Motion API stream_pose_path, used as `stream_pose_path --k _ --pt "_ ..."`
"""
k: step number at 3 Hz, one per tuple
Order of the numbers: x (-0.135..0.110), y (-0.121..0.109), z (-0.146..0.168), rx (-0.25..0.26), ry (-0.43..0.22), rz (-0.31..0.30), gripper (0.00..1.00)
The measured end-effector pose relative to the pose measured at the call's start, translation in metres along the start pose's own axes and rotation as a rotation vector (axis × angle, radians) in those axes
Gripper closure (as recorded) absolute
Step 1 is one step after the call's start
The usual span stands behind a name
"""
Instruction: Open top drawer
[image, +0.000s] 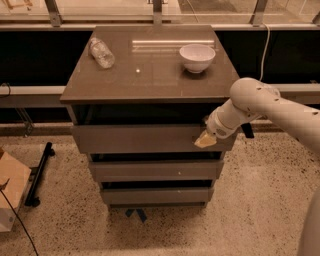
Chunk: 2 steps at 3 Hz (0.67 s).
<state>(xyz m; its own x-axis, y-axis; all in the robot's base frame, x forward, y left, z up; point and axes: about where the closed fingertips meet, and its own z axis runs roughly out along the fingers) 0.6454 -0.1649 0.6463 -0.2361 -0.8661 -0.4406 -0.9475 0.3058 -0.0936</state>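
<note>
The gripper (205, 140), fingers partly open, is at the top drawer (140, 139) front's right end; bottle (101, 52) and bowl (197, 57) above

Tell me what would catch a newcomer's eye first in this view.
The white arm reaching in from the right stands out first, with its pincer at the right end of the top drawer front. Next comes the grey-brown cabinet with three stacked drawer fronts. On its top, a white bowl sits at the back right and a clear plastic bottle lies on its side at the back left.
</note>
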Motion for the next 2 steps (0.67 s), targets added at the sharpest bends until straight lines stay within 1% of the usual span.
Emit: stream_pose_path --k 1,2 --pt "-0.0021 -0.0004 -0.0042 0.0 0.0 0.0 0.86" --pt "-0.0035 -0.0007 -0.0071 0.0 0.0 0.0 0.98"
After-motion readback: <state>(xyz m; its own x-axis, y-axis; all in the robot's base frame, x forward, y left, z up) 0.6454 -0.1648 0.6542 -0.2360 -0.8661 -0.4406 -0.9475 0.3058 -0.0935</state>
